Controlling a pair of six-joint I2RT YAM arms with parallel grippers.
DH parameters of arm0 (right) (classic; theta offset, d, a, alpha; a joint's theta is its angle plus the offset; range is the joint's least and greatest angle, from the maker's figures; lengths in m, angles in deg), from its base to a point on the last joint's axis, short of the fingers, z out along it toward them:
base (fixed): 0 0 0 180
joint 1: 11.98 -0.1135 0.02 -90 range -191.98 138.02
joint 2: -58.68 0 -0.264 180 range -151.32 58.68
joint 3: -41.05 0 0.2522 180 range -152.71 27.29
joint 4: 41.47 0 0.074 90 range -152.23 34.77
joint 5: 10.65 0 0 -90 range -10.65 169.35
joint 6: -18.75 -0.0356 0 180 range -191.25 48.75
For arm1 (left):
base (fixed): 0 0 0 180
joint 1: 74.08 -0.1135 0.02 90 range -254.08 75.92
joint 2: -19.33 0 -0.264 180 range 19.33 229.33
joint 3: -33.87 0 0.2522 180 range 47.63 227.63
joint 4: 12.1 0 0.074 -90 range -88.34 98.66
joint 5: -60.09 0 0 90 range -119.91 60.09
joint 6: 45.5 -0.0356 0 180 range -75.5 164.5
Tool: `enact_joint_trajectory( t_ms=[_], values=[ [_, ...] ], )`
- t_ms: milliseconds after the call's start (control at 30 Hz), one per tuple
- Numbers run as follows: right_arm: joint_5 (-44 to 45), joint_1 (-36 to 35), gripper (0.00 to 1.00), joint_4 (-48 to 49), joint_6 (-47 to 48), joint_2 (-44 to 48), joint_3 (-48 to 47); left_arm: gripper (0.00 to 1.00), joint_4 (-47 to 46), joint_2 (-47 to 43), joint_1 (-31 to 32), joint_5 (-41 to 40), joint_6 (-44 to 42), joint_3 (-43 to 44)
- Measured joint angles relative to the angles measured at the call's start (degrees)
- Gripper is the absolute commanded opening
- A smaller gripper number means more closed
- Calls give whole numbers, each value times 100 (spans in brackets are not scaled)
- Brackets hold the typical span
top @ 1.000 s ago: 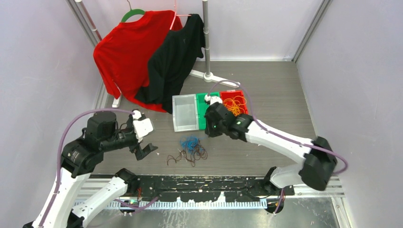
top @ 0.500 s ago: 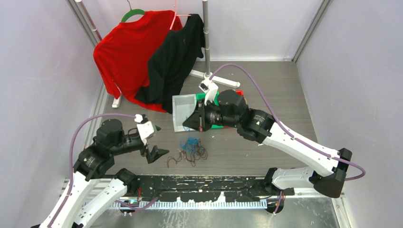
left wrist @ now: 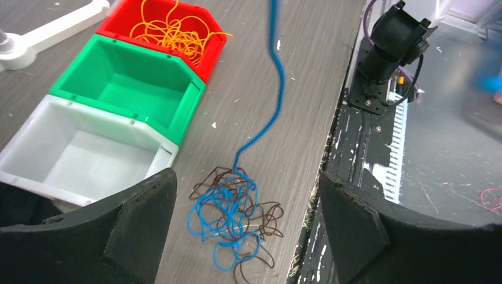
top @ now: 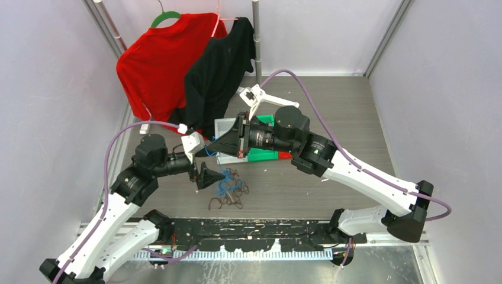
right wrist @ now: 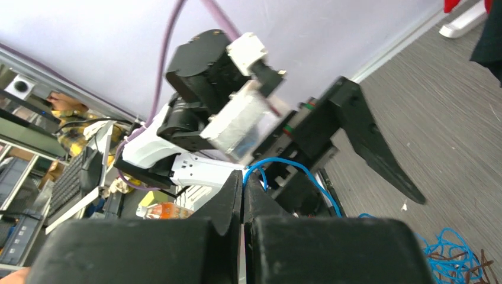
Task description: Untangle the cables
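Note:
A tangle of blue cable (left wrist: 228,207) and dark brown cable (left wrist: 269,212) lies on the wood floor (top: 228,188). One blue strand (left wrist: 273,112) rises out of the pile to my right gripper (right wrist: 243,188), which is shut on the blue cable (right wrist: 283,163) and hangs beyond the pile's far side. My left gripper (left wrist: 245,231) stands open high above the floor, to the left of the tangle, touching nothing (top: 205,170). The yellow-orange cable (left wrist: 171,29) lies in the red bin (left wrist: 207,56).
An empty green bin (left wrist: 189,103) and an empty white bin (left wrist: 163,157) stand beside the red one. The right arm covers most of the bins from above. A clothes rack with a red shirt (top: 157,65) and a black shirt (top: 219,71) stands behind. A black rail (top: 254,228) runs along the near edge.
My right gripper swung left from the bins and rose, with a blue strand now stretched up from the pile. The left gripper moved right toward the tangle.

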Motion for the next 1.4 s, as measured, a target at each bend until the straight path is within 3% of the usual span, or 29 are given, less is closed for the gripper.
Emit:
enact_joint_trajectory(
  t_ms=[167,300,400,433,533,600,633,733,933,1067,1400],
  values=[
    [-105,-42,1,269,-15,-52,-55,59,-459,323,0,295,579,-33],
    [-203,-61,1,417,-13,-114,-109,32,-643,376,0,378,876,-33],
    [-247,-61,4,470,-9,-116,-109,3,-715,330,0,367,962,-35],
    [-254,-61,6,483,-4,-116,-109,0,-721,302,0,372,984,-35],
    [-260,-61,18,516,68,-83,-44,0,-713,212,0,398,964,-26],
    [-260,-61,45,549,155,24,140,0,-581,205,0,459,903,61],
    [-254,-61,51,542,258,149,328,0,-503,214,0,487,839,136],
    [-188,-61,61,457,538,527,813,0,-247,223,0,546,667,448],
    [103,-61,74,249,1589,1545,1895,0,380,313,0,651,59,1270],
    [238,-61,77,343,2149,1834,2455,0,680,455,0,688,-236,1816],
    [372,-245,81,1510,2765,656,2551,0,1025,684,0,802,-361,2492]
  ],
)
